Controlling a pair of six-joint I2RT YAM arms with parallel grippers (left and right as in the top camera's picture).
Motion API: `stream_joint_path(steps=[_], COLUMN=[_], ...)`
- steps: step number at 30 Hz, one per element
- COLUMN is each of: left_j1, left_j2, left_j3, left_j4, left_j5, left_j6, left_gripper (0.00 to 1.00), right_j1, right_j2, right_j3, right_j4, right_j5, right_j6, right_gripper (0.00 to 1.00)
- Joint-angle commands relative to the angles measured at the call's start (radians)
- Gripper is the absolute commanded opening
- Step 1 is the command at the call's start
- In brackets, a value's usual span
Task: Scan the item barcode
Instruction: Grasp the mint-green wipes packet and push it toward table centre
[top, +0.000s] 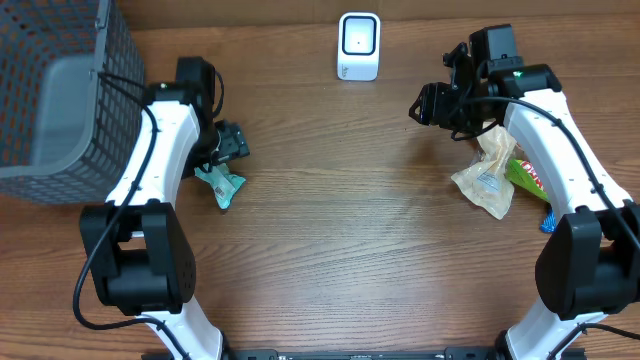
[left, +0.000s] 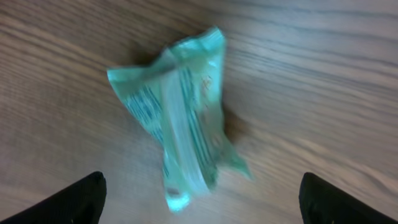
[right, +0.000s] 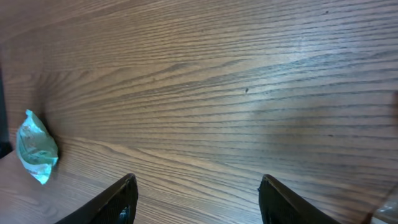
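A small teal packet lies on the wooden table at the left; it fills the middle of the left wrist view, crumpled and blurred. My left gripper hovers just above it, open, with its black fingertips wide on either side and nothing between them. The white barcode scanner stands at the back centre. My right gripper is at the back right, open over bare wood, its fingers empty. The teal packet shows far left in the right wrist view.
A grey mesh basket occupies the back left corner. Beside the right arm lie a crumpled beige wrapper, a green packet and a small blue item.
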Motion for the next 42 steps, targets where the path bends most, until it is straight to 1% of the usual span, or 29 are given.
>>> stream_joint_path(steps=[1,3,5,7,9,11,13,16,19,22,24,26,29,30,32,33,35,39,42], left_j1=[0.036,0.050,0.055,0.053,0.046,0.037,0.028,0.002,-0.040,-0.101,-0.151,-0.220,-0.308,-0.353,-0.400,-0.420,-0.442,-0.435,-0.382], left_j2=[-0.003,-0.003,-0.003,-0.003,-0.003,-0.003,-0.003,-0.003,-0.003,-0.003,-0.003,-0.003,-0.003,-0.003,-0.003,-0.003,-0.003,-0.004,-0.004], left_j3=[-0.111,-0.163,-0.204,-0.248,-0.275,-0.288,-0.291,-0.291,-0.290,-0.286,-0.283,-0.282,-0.282,-0.281,-0.275,-0.268,-0.253,-0.206,-0.098], left_j4=[0.118,0.193,0.254,0.316,0.357,0.379,0.388,0.406,0.428,0.463,0.495,0.541,0.591,0.613,0.631,0.640,0.645,0.631,0.532], left_j5=[-0.068,-0.040,0.009,0.041,0.040,0.041,0.041,0.068,0.122,0.216,0.269,0.314,0.344,0.354,0.351,0.351,0.343,0.320,0.297], left_j6=[-0.021,-0.016,0.006,0.023,0.024,0.023,0.023,0.023,0.023,0.020,-0.010,-0.058,-0.114,-0.122,-0.124,-0.124,-0.124,-0.123,-0.090], left_gripper=[0.88,0.86,0.79,0.66,0.50,0.38,0.28,0.19,0.19,0.21,0.23,0.27,0.31,0.33,0.37,0.40,0.49,0.59,0.61], right_j1=[-0.007,-0.007,-0.007,-0.007,-0.007,-0.007,-0.007,-0.007,-0.007,-0.007,-0.007,-0.007,-0.007,-0.007,-0.007,-0.007,-0.007,-0.007,-0.006], right_j2=[-0.042,-0.042,-0.042,-0.042,-0.042,-0.042,-0.042,-0.042,-0.042,-0.042,-0.042,-0.042,-0.042,-0.042,-0.042,-0.042,-0.042,-0.042,-0.037], right_j3=[0.022,0.022,0.022,0.022,0.022,0.022,0.022,0.022,0.022,0.022,0.022,0.022,0.022,0.021,0.021,0.021,0.021,0.019,0.014], right_j4=[-0.007,-0.008,-0.008,-0.010,-0.011,-0.015,-0.022,-0.025,-0.025,-0.026,-0.026,-0.026,-0.029,-0.030,-0.032,-0.034,-0.040,-0.047,-0.041], right_j5=[-0.012,-0.013,-0.013,-0.013,-0.013,-0.013,-0.012,-0.013,-0.013,-0.013,-0.013,-0.012,-0.012,-0.012,-0.012,-0.012,-0.012,-0.013,-0.013], right_j6=[-0.050,-0.050,-0.050,-0.050,-0.050,-0.050,-0.050,-0.050,-0.050,-0.050,-0.050,-0.050,-0.050,-0.050,-0.050,-0.050,-0.049,-0.016,0.021], right_gripper=[0.63,0.63,0.63,0.62,0.62,0.62,0.62,0.62,0.62,0.62,0.62,0.62,0.62,0.62,0.62,0.62,0.62,0.62,0.63])
